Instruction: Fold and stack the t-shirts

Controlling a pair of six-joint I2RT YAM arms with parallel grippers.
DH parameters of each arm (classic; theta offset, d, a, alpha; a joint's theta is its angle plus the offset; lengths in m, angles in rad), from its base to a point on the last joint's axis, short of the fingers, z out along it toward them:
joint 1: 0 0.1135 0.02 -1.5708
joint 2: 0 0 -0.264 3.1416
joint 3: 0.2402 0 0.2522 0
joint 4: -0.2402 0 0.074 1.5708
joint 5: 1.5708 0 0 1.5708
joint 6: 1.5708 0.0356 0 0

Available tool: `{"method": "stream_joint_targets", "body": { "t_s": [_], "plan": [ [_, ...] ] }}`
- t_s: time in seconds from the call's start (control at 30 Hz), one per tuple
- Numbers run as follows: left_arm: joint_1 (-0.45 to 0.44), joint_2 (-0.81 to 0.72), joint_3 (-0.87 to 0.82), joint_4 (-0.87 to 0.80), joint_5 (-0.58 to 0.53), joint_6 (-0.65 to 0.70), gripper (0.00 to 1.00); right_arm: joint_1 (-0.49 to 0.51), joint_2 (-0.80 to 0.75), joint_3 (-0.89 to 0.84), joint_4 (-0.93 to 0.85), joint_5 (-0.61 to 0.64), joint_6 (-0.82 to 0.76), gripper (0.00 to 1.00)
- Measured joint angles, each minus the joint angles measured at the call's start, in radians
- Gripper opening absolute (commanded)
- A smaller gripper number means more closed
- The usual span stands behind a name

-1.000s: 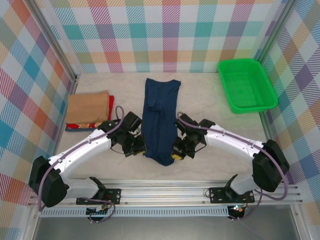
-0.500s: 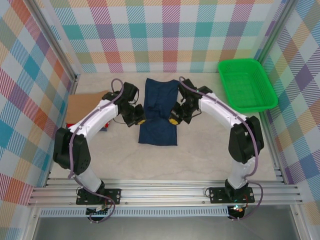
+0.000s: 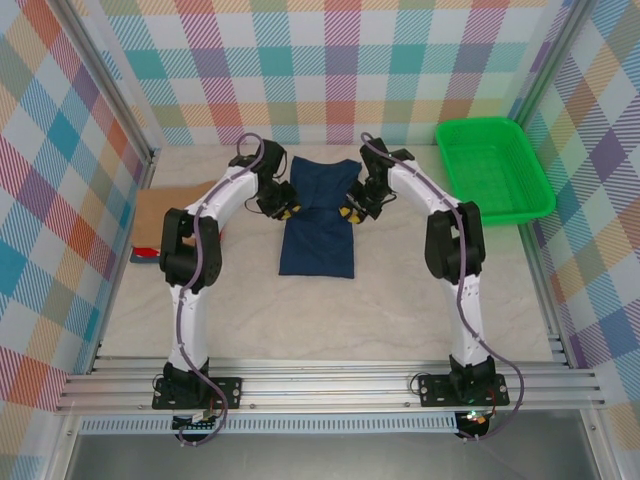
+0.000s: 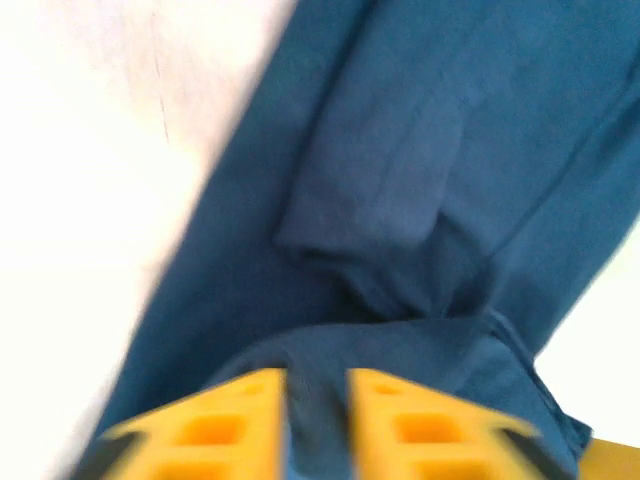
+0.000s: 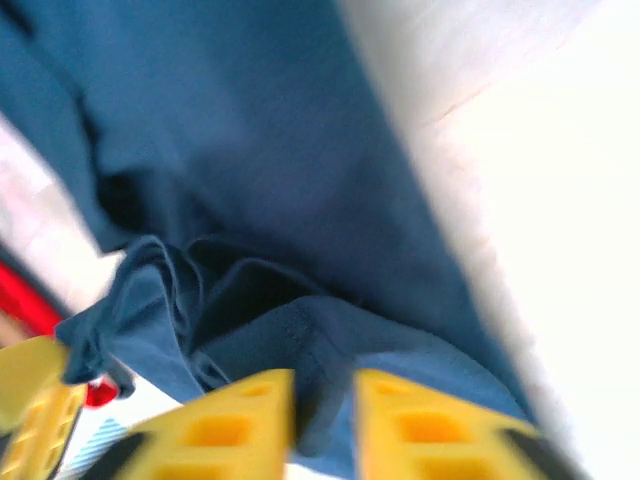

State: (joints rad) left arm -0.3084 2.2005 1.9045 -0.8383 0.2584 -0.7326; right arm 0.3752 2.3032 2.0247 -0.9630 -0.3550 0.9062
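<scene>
The pale marbled tabletop [image 3: 420,300] carries a dark navy cloth t-shirt [image 3: 318,240], folded into a long narrow strip and lying at the centre, toward the far wall. A green plastic basket [image 3: 490,165] sits at the far right. A folded tan t-shirt [image 3: 165,215] rests on a red t-shirt [image 3: 146,250] at the left edge. The left gripper [image 4: 317,395] is letting go of a fold at the navy shirt's left edge. The right gripper [image 5: 325,395] is letting go of cloth at its right edge.

shirt [image 3: 317,240] centre; folded stack [image 3: 155,212] left of it; basket [image 3: 493,170] far right.
</scene>
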Motion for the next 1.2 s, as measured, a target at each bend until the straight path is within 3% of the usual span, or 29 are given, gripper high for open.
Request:
{"method": "stream_joint_targets", "body": {
  "t_s": [0.13, 0.27, 0.4, 0.53, 0.7, 0.9, 1.2],
  "plan": [
    [0.012, 0.002, 0.017, -0.032, -0.047, 0.012, 0.61, -0.021, 0.027, 0.018, -0.031, 0.034, -0.013, 0.59],
    [0.018, -0.096, -0.064, -0.030, -0.086, 0.021, 0.60, -0.028, -0.045, -0.022, -0.022, 0.094, -0.033, 0.61],
    [0.011, -0.322, -0.332, 0.004, -0.057, 0.020, 0.53, -0.006, -0.277, -0.281, 0.028, 0.129, -0.042, 0.61],
    [-0.002, -0.495, -0.637, 0.069, 0.012, -0.013, 0.55, 0.076, -0.464, -0.546, 0.113, 0.116, -0.034, 0.61],
    [-0.022, -0.524, -0.861, 0.197, 0.110, -0.069, 0.59, 0.180, -0.472, -0.735, 0.255, 0.053, -0.001, 0.61],
    [-0.043, -0.494, -0.882, 0.318, 0.153, -0.093, 0.56, 0.174, -0.405, -0.776, 0.331, 0.040, 0.021, 0.59],
    [-0.057, -0.410, -0.855, 0.349, 0.149, -0.082, 0.43, 0.165, -0.341, -0.746, 0.340, 0.038, 0.022, 0.38]
  ]
}}
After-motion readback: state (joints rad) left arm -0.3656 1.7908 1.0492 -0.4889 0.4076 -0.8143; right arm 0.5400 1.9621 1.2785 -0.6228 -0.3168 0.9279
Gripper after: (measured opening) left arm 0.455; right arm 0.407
